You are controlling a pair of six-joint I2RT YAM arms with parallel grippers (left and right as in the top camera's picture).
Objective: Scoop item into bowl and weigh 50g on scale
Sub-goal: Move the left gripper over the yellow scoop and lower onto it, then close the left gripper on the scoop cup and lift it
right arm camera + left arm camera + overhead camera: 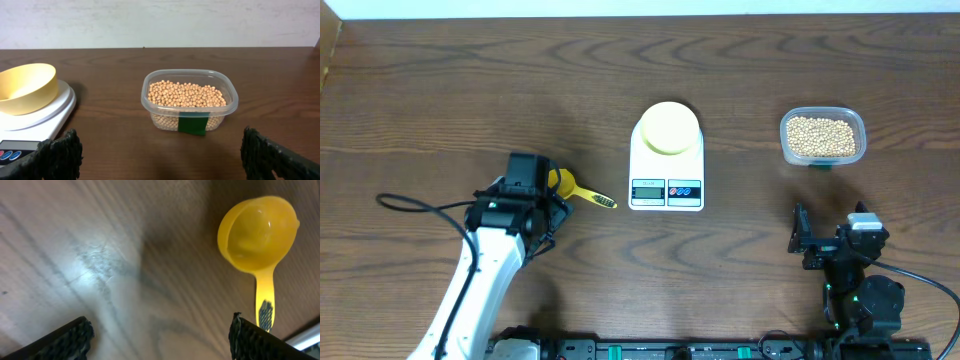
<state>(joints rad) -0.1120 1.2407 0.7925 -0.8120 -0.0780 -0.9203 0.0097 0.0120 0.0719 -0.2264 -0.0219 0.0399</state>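
**Fig.** Overhead & wrist views. Left gripper (160, 327) is released: jaws wide, nothing btwn them, over the desk (440, 100) by the yellow scoop (257, 235), whose handle lies just beside 1 finger. Right gripper (160, 147) is likewise spread & empty, facing the tub (190, 71) of beans (187, 94) at desk right. Bowl (669, 128) sits empty on the scale (666, 185), centre, btwn scoop & tub.
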